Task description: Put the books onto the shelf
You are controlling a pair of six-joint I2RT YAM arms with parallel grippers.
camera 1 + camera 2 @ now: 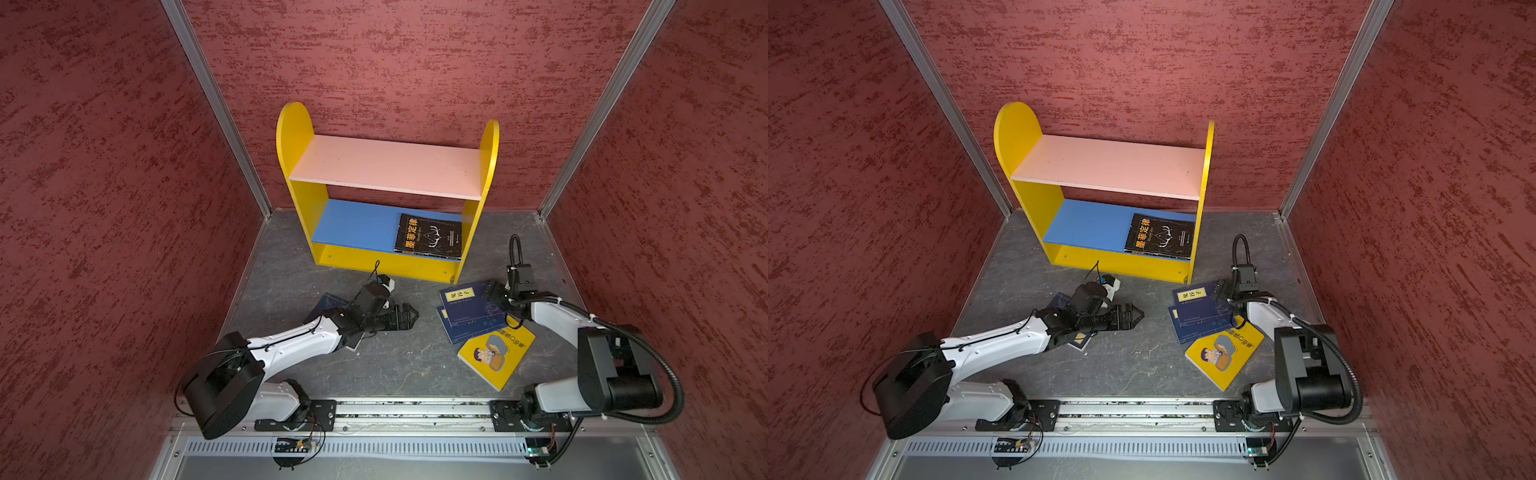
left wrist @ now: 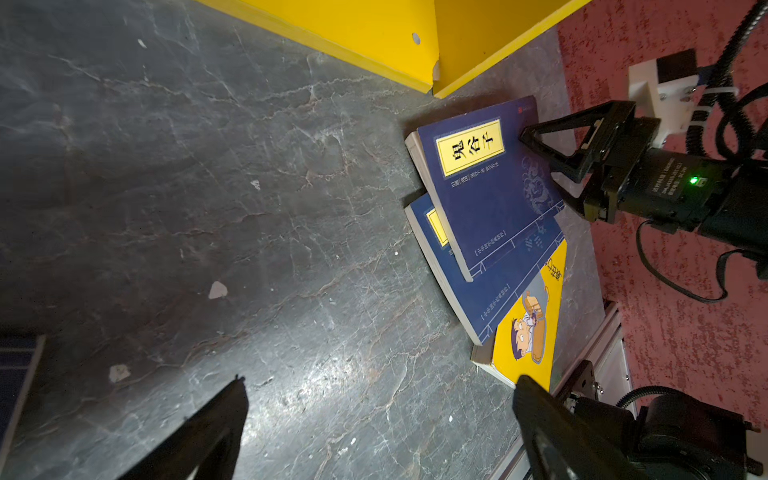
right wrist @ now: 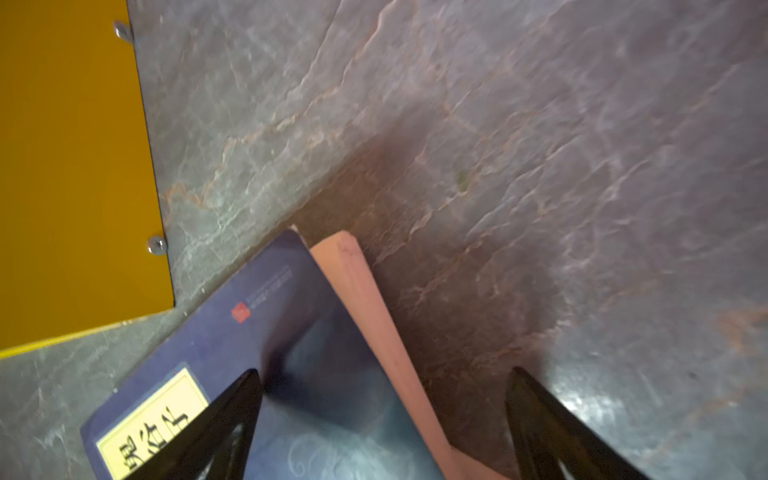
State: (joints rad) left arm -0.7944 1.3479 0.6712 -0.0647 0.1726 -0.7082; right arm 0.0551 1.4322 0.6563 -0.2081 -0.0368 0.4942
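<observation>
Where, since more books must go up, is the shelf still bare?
The pink upper board is wholly bare. The blue lower board is bare left of the black book. Crowded: the floor by the shelf's right foot, where navy books and the yellow book overlap.

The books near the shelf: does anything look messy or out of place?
Yes. A navy book lies skewed over a second navy book, which overlaps a yellow book, all on the floor. A third navy book sits half hidden under the left arm. Only the black book is on the shelf.
</observation>
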